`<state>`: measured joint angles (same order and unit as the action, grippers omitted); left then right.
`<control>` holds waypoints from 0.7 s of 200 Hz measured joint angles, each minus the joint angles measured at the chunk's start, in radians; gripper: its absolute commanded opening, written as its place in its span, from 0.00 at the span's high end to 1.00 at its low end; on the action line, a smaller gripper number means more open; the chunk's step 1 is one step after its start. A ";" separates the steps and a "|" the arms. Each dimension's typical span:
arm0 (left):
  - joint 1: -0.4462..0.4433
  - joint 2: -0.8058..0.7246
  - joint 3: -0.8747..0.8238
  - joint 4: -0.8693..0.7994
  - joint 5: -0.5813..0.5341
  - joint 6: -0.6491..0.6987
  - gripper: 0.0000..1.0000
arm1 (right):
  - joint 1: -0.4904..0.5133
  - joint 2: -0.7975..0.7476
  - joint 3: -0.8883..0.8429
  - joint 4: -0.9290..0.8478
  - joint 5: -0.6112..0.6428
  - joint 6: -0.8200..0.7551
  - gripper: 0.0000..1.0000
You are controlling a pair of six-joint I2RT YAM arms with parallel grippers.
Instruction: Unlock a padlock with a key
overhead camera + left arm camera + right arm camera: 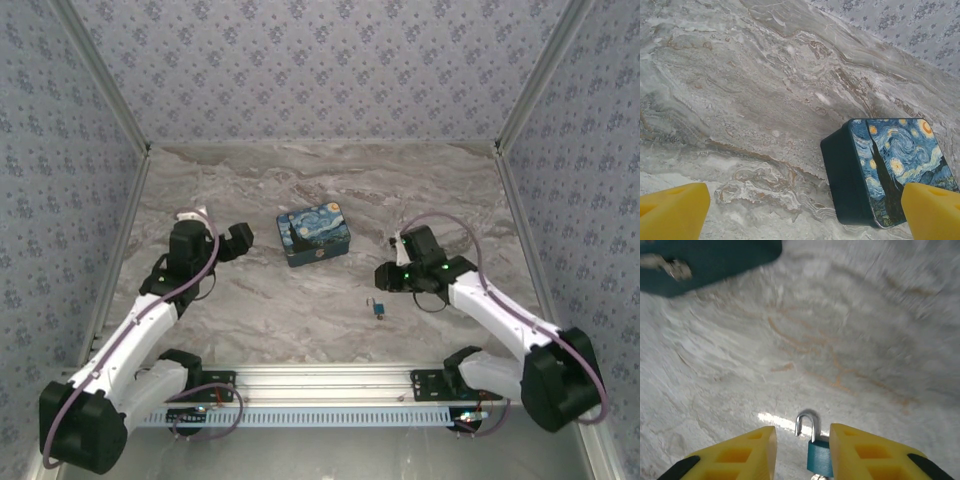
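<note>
The starry-print box point(314, 234) sits mid-table on the marble table point(300, 310), between my two arms and well apart from the padlock point(380, 308). The padlock lies nearer my bases, just in front of my right gripper point(802, 437). Nothing stands between that gripper and the lock.

From above the padlock is a teal fleck, its shackle small but visible. My right wrist camera gives a closer look: the lock between my yellow fingers point(740, 455), silvery shackle pointing away from me, teal body close against the right-hand finger with a gap on the other side. So those jaws stand apart, released, clamping nothing. That view is smeared (the far marble especially). In its upper left corner a dark teal side of the box is cut off, with a pale blurred fitting on it that I cannot name.

My left gripper point(805, 212) is spread wide, and its two yellow tips sit at the bottom corners of my left wrist view, grasping nothing. The box lies ahead on its right, its printed lid partly hidden behind the right tip.

A pale glint under the padlock body is cropped by the frame edge, and I cannot tell whether it is the key.
</note>
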<state>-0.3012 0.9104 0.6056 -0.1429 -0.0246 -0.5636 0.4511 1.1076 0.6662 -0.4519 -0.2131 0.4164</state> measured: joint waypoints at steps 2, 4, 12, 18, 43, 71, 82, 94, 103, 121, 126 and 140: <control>0.000 -0.001 0.000 -0.002 0.001 0.000 0.01 | -0.004 -0.010 -0.001 0.000 0.003 -0.002 0.61; 0.000 -0.002 0.000 -0.002 0.001 0.000 0.01 | -0.006 -0.019 -0.002 0.000 0.007 -0.005 0.61; 0.000 -0.006 0.000 -0.007 0.001 0.003 0.01 | -0.021 -0.058 -0.006 0.000 0.022 -0.010 0.59; 0.000 -0.008 0.000 -0.012 0.001 0.004 0.01 | -0.032 -0.084 -0.010 0.001 0.035 -0.017 0.57; 0.002 -0.007 0.000 -0.021 0.002 0.006 0.01 | -0.085 -0.200 -0.027 0.004 0.082 -0.036 0.49; 0.004 -0.007 0.000 -0.022 0.001 0.006 0.01 | -0.146 -0.307 -0.049 0.026 0.128 -0.071 0.31; 0.005 -0.007 0.000 -0.022 0.001 0.006 0.01 | -0.172 -0.341 -0.062 0.040 0.148 -0.077 0.22; 0.005 -0.007 0.000 -0.022 0.001 0.007 0.01 | -0.204 -0.376 -0.081 0.057 0.175 -0.087 0.12; 0.007 -0.007 0.000 -0.022 0.001 0.007 0.01 | -0.235 -0.401 -0.097 0.072 0.191 -0.097 0.06; 0.007 -0.008 0.000 -0.023 0.001 0.014 0.01 | -0.299 -0.444 -0.138 0.106 0.218 -0.092 0.00; 0.007 -0.008 0.000 -0.024 0.000 0.017 0.01 | -0.318 -0.454 -0.150 0.118 0.222 -0.096 0.00; 0.007 -0.018 0.000 -0.035 -0.003 0.026 0.01 | -0.372 -0.478 -0.192 0.163 0.236 -0.097 0.00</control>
<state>-0.2943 0.8925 0.6056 -0.1780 -0.0277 -0.5381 0.0792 0.6296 0.4740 -0.2886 0.0231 0.3195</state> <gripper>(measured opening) 0.994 0.999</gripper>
